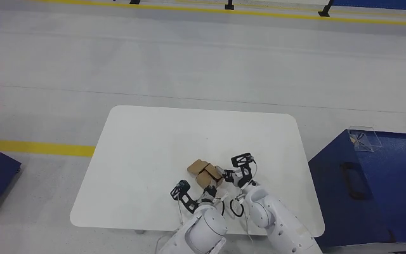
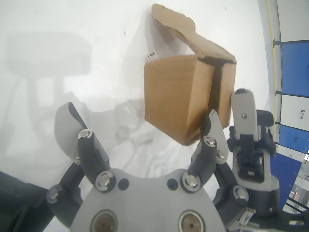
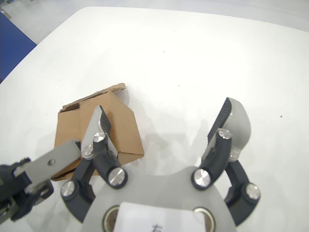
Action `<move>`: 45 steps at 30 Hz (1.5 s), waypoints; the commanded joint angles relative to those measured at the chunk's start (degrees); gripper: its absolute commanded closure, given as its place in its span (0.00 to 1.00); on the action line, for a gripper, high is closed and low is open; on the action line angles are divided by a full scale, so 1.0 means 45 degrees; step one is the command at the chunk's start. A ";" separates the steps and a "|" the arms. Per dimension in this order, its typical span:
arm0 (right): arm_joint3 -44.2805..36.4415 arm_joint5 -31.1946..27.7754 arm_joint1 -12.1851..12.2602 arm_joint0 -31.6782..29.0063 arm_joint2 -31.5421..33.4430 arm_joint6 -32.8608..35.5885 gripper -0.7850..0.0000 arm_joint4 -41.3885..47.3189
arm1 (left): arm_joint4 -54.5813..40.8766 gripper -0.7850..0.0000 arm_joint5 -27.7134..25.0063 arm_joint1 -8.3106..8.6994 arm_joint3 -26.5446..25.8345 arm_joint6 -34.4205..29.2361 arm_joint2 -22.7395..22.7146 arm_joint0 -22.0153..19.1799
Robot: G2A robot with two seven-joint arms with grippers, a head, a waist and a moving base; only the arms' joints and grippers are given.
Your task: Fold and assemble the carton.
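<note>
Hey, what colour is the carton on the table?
The carton is plain brown, clearest in the left wrist view.

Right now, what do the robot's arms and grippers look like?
The left arm and right arm have rounded glossy white shells, with thin cable loops at the wrists. The left gripper and right gripper match: curved silver-grey fingers with black ribbed pads, black linkages with silver pins, and a grey base plate. The right one's base carries a white label.
</note>
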 commanded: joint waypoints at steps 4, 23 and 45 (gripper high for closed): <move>-0.0271 -0.0273 0.0043 -0.0177 0.0553 -0.0746 0.00 0.0098 | 0.0374 0.00 -0.0474 -0.0068 -0.0841 -0.0065 0.0116 0.0470; -0.0694 -0.2489 0.0556 -0.1558 0.2168 -0.0338 0.00 -0.1081 | 0.0980 0.00 -0.5675 0.0175 -0.2996 0.0168 -0.1278 0.2237; 0.1785 -0.0631 -0.0327 0.0708 0.0043 0.0495 0.00 -0.1387 | 0.1332 0.00 -0.8142 0.0327 -0.3375 -0.0616 -0.1468 0.2966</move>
